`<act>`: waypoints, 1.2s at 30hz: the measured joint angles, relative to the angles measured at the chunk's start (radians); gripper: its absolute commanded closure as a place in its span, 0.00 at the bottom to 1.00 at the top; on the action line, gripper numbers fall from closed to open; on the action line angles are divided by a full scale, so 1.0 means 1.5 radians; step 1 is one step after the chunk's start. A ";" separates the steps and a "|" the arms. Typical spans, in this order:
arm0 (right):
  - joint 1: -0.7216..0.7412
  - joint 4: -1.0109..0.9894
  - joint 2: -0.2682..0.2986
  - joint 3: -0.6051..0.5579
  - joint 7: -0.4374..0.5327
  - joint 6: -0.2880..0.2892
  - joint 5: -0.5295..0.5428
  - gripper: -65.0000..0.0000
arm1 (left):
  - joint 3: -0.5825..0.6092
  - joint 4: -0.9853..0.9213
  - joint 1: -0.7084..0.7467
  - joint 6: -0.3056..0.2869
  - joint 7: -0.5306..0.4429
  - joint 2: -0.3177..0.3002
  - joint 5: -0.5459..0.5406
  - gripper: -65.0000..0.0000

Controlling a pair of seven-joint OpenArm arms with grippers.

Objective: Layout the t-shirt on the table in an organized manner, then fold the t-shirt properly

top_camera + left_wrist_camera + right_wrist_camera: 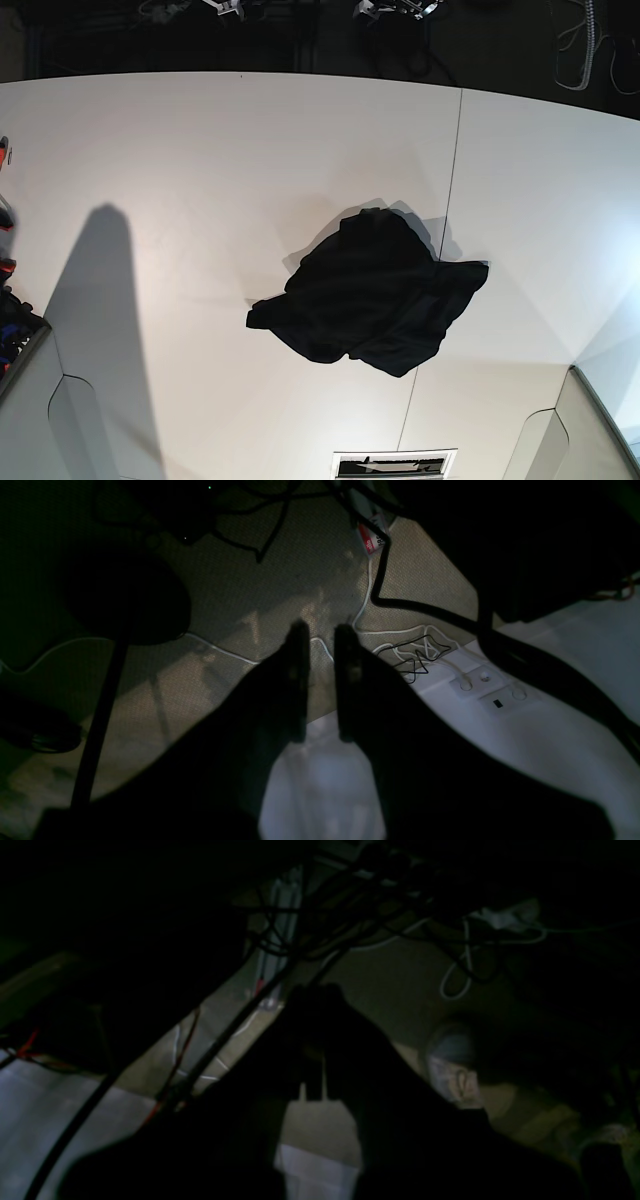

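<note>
Left pincer [321, 630]: dark silhouette, jaws a narrow gap apart, nothing between them; hangs past the table [550, 730] edge, above carpet.
Right pincer [315, 990]: almost black, jaws together, empty.
Tag [371, 539]: red and white, print too small to read, beyond the left pincer.
T-shirt [372, 296]: crumpled black heap mid-table, touching the seam [453, 170]; neckline and label hidden.
Arms: only the tips show, at the top edge of the base view.
</note>
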 measured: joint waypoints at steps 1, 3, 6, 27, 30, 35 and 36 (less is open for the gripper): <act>0.000 0.000 0.000 0.000 0.004 0.000 0.000 1.00 | 0.000 0.000 0.000 -0.005 0.000 0.000 0.000 0.81; 0.000 0.000 0.000 0.000 0.003 0.000 0.000 1.00 | 0.000 0.000 0.000 -0.052 0.000 -0.001 0.001 0.81; 0.000 0.000 0.000 0.000 0.004 0.000 0.000 1.00 | 0.000 0.001 0.000 -0.113 0.000 0.000 0.000 0.81; -0.002 0.000 0.009 0.000 0.004 0.037 0.000 1.00 | 0.000 0.001 0.000 -0.130 -0.057 -0.001 0.023 0.81; -0.013 0.012 0.022 0.000 0.006 0.050 0.000 1.00 | 0.000 0.005 0.008 -0.130 -0.067 -0.002 0.030 0.81; -0.063 0.077 0.043 0.000 0.006 0.090 0.001 1.00 | 0.000 0.053 0.061 -0.132 -0.096 -0.013 0.033 0.81; -0.077 0.093 0.047 0.000 0.004 0.097 0.006 1.00 | 0.000 0.071 0.077 -0.133 -0.102 -0.018 0.034 0.81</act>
